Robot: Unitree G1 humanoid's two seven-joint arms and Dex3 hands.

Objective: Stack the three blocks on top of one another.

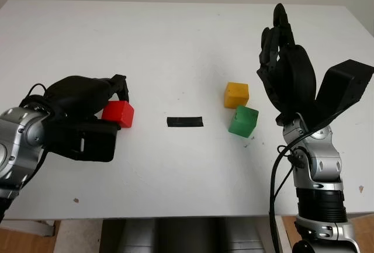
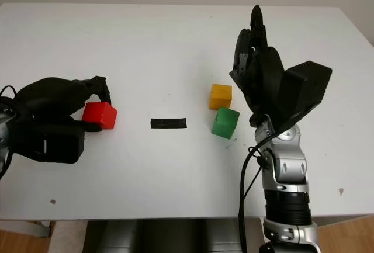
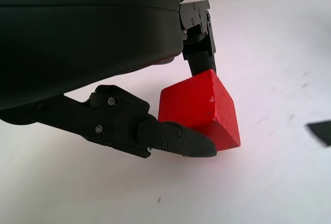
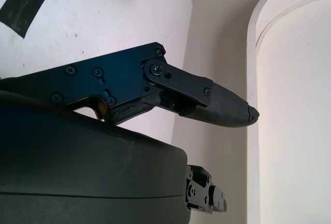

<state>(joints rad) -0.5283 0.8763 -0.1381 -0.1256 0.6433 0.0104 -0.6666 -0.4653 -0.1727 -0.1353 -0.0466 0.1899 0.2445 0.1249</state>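
Pinching the red block (image 3: 199,110) between its fingers (image 3: 176,138), the left hand (image 1: 79,115) has stacked nothing yet; the yellow block (image 1: 236,94) and green block (image 1: 243,121) sit well apart from it, the open right hand (image 1: 286,69) raised beside them.

Bright, even overhead light, diffuse. The white table (image 1: 175,48) reads near blown-out in the head views, no hard glare spots. Shadows soft and short: a faint one under the left hand (image 1: 87,115) toward the front edge, small dark rims beneath the yellow block (image 1: 236,94) and green block (image 1: 243,121). Head views sharp across the frame, slight barrel bend along the table's far edge. In the left wrist view the red block (image 3: 199,107) is crisp with a soft shadow under it; the hand shell close to the lens is dark and low in detail. Right wrist view: the wall behind the right hand (image 4: 155,94) is a muted grey-beige, shell nearly black.
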